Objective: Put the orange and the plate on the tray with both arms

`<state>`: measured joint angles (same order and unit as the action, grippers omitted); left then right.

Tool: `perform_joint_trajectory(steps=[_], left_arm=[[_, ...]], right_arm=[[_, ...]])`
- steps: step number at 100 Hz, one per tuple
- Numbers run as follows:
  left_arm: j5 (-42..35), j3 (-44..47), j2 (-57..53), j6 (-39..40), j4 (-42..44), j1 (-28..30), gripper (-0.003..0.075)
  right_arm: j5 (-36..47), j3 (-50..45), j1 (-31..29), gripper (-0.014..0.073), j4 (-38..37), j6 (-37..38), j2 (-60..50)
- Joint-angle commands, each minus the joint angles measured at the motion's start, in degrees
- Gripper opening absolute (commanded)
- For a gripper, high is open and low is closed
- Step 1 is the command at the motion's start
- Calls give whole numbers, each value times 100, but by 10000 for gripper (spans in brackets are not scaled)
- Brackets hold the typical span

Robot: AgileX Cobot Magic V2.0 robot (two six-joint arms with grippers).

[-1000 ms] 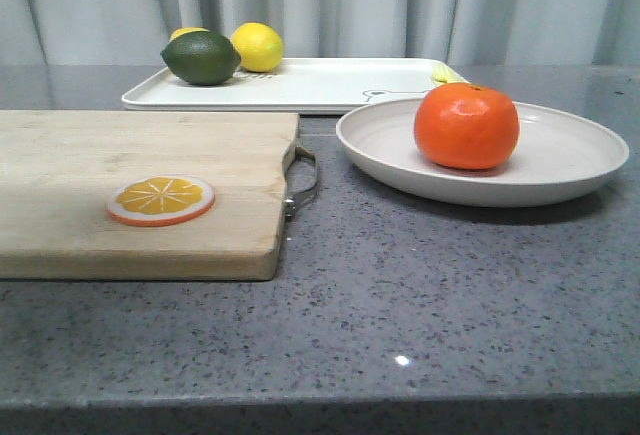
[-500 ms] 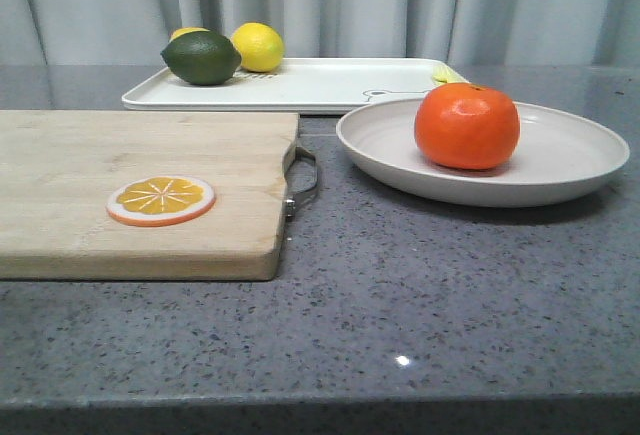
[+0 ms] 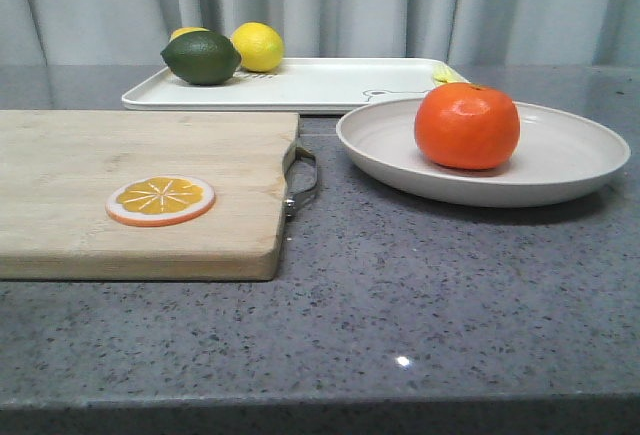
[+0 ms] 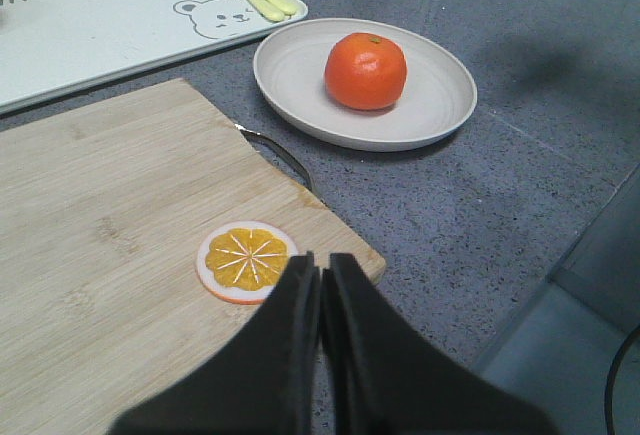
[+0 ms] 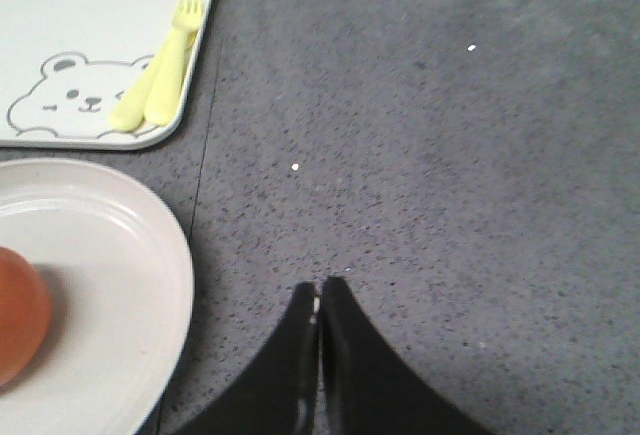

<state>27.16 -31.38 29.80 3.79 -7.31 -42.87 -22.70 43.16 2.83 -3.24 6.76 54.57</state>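
The orange sits in the off-white plate on the grey counter at the right; both also show in the left wrist view, the orange in the plate. The white tray with the bear drawing lies behind, and shows in the right wrist view too. My left gripper is shut and empty, above the near corner of the cutting board. My right gripper is shut and empty over bare counter, beside the plate. Neither gripper shows in the front view.
A wooden cutting board with a metal handle lies at the left, with a flat orange slice on it. A dark green lime and a yellow lemon sit on the tray's left end. A yellow fork lies on its right end.
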Motion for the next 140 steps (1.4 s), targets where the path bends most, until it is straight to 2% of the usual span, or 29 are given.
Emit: perform_joint_trajectory(steps=[1, 12, 19, 55, 92, 99, 123, 137, 140], left_arm=[[-455, -159, 15, 46, -31, 29, -19], [-455, -159, 15, 46, -31, 29, -19], [-455, -159, 15, 46, -31, 29, -19], [-455, -159, 15, 46, -31, 29, -19], [-455, -159, 15, 36, -31, 29, -19], [-465, -159, 15, 36, -31, 29, -19], [-465, -159, 15, 36, -31, 29, -19], [-465, -159, 15, 36, -31, 29, -19], [-465, -159, 15, 36, -31, 29, -19]], right_arm=[[-113, 605, 183, 174, 24, -2, 440], [-615, 1091, 337, 337, 324, -2, 1066], [-996, 1399, 352, 375, 525, -2, 1440], [-2188, 2510, 352, 371, 1198, -119, 2825], [-2385, 2653, 352, 368, 1391, -176, 3477], [-2385, 2653, 352, 337, 1391, -176, 3477], [-2444, 2653, 346, 52, 1391, -176, 3496], [-2410, 2653, 346, -69, 1391, -176, 3496], [-2407, 2653, 346, -71, 1391, -176, 3496]])
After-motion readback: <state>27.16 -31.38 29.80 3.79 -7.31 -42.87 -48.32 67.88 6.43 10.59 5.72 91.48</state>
